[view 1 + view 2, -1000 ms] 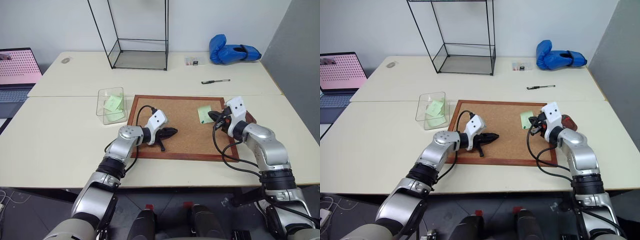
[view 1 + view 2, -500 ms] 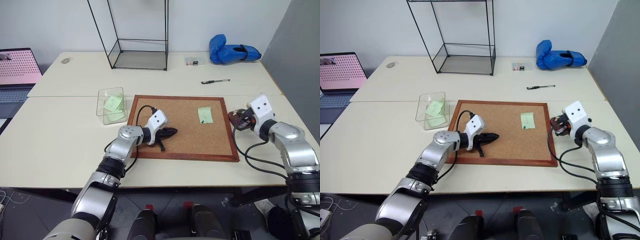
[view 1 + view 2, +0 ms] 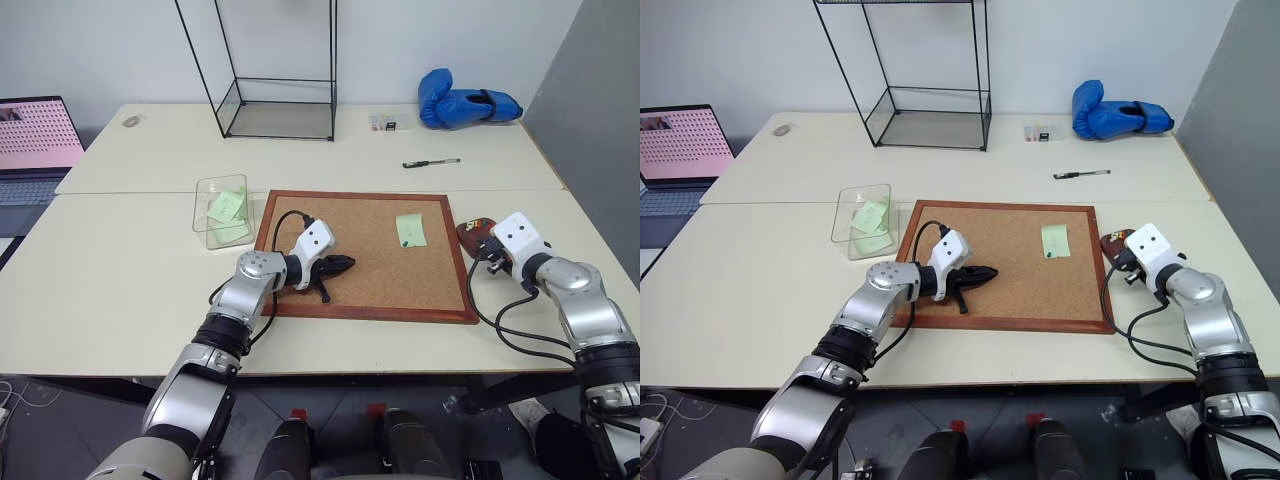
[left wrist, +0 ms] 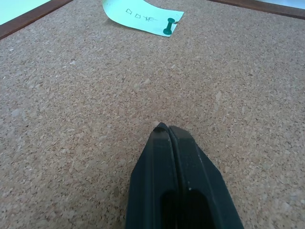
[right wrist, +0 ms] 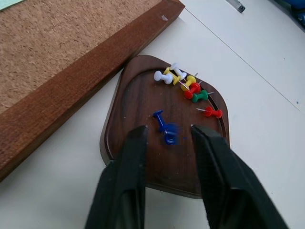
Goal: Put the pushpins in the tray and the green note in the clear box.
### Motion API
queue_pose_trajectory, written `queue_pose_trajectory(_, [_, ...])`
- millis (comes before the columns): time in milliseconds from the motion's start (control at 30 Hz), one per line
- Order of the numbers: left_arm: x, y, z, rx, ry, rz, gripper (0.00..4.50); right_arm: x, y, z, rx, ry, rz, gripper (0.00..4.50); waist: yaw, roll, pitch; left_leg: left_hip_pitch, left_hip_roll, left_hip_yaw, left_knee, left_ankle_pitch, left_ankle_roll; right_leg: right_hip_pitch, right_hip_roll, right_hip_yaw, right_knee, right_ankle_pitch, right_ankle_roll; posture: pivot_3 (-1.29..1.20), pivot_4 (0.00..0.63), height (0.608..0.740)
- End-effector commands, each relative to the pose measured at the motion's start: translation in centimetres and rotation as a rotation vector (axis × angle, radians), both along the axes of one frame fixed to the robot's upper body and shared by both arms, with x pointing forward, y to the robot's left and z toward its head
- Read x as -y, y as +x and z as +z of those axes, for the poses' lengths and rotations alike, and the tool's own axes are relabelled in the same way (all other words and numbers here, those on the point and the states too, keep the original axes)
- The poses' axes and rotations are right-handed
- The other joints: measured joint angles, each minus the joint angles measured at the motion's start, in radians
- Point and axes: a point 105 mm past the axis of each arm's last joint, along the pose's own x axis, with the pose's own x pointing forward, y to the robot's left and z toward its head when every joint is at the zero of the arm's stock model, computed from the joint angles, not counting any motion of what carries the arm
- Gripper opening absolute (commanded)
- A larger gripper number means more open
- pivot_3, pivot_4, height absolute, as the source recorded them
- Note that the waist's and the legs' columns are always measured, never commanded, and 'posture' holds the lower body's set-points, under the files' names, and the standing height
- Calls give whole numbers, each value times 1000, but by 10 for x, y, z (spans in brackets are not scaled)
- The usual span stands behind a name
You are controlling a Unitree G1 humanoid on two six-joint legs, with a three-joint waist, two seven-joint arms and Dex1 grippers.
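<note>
My right gripper [image 5: 169, 132] stands open just over the dark reddish-brown tray [image 5: 136, 102], right of the cork board [image 3: 365, 250]. A blue pushpin [image 5: 165, 130] shows blurred between its fingers, touching neither. Several pushpins [image 5: 183, 83] in white, yellow, red and green lie at the tray's far side. The green note [image 3: 409, 229] sits on the board, held by a green pushpin [image 4: 167, 26]. My left gripper [image 4: 167, 130] is shut and empty, its tip resting on the cork. The clear box [image 3: 223, 210] stands left of the board with another pale-green note [image 3: 226, 205] inside.
A tall black-framed glass case [image 3: 280, 95] stands at the back. A blue boxing glove [image 3: 465, 104], a pen [image 3: 431, 162] and a small packet [image 3: 383, 123] lie at the back right. A laptop [image 3: 35, 135] sits at the far left.
My right gripper swung right from the green note to the tray and opened, and the blue pushpin came free over the tray. The left arm kept still.
</note>
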Motion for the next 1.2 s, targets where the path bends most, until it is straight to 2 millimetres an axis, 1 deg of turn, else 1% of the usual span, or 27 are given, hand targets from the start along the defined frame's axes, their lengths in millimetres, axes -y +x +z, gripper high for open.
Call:
queue_pose_trajectory(33, [-13, -10, -37, -112, 99, 25, 0, 1, 6, 22, 78, 1, -3, 2470, 0, 0, 0, 0, 0, 0, 0, 0, 0, 0, 0, 0, 0, 0, 0, 0, 150, 740])
queue_pose_trajectory(200, [-12, -11, -37, -111, 97, 23, 0, 3, 7, 31, 107, 17, -12, 3376, 0, 0, 0, 0, 0, 0, 0, 0, 0, 0, 0, 0, 0, 0, 0, 0, 150, 740])
queue_pose_trajectory(267, [-12, -11, -37, -111, 97, 23, 0, -4, 7, 40, 130, 61, 17, 3705, 0, 0, 0, 0, 0, 0, 0, 0, 0, 0, 0, 0, 0, 0, 0, 0, 150, 740])
queue_pose_trajectory(367, [-12, -11, -37, -111, 98, 23, 0, -27, 2, 49, 121, 166, 117, 3705, -1, 0, 0, 0, 0, 0, 0, 0, 0, 0, 0, 0, 0, 0, 0, 0, 150, 740])
queue_pose_trajectory(433, [-12, -11, -37, -111, 99, 23, 0, -48, -2, 50, 103, 246, 195, 3705, -1, 0, 0, 0, 0, 0, 0, 0, 0, 0, 0, 0, 0, 0, 0, 0, 150, 740])
queue_pose_trajectory(533, [-13, -11, -37, -110, 99, 23, 0, -73, -7, 47, 74, 345, 270, 3705, -1, 0, 0, 0, 0, -1, 0, 0, 0, 0, 0, 0, 0, 0, 0, 0, 150, 740])
queue_pose_trajectory(667, [-14, -10, -36, -108, 101, 26, 0, -104, -10, 35, 29, 421, 344, 3705, 0, 0, 0, 0, 0, -1, 0, 0, 0, 0, 0, 0, 0, 0, 0, 0, 150, 740])
queue_pose_trajectory(767, [-15, -10, -35, -108, 102, 28, 0, -115, -3, 26, 17, 463, 332, 3705, -1, 0, 0, 0, 0, -1, 0, 0, 0, 0, 0, 0, 0, 0, 0, 0, 150, 740])
queue_pose_trajectory(900, [-16, -11, -36, -109, 103, 31, 0, -122, 3, 18, 4, 518, 314, 3705, -1, 0, 0, 0, 0, -1, 0, 0, 0, 0, 0, 0, 0, 0, 0, 0, 150, 740])
queue_pose_trajectory(1033, [-17, -11, -36, -110, 104, 33, 0, -127, 8, 10, -9, 538, 299, 3705, -2, 0, 0, 0, 1, -1, 0, 0, 0, 0, 1, -1, 0, 0, 0, 0, 150, 740])
queue_pose_trajectory(1100, [-17, -11, -36, -110, 105, 34, 0, -127, 11, 7, -8, 548, 284, 3342, -3, 0, 0, 0, 1, -1, 0, 0, 0, 0, 1, 0, 0, 0, 0, 0, 150, 740])
queue_pose_trajectory(1133, [-17, -11, -36, -109, 106, 34, 0, -127, 13, 5, -7, 551, 276, 3330, -4, 0, 0, 0, 1, -1, 0, 0, 0, 0, 1, 0, 0, 0, 0, 0, 150, 740])
queue_pose_trajectory(1200, [-17, -11, -36, -108, 108, 34, 0, -126, 15, 3, -7, 549, 269, 2806, -4, 0, 0, 0, 1, -1, 0, 0, 0, 0, 1, 0, 0, 0, 0, 0, 150, 740])
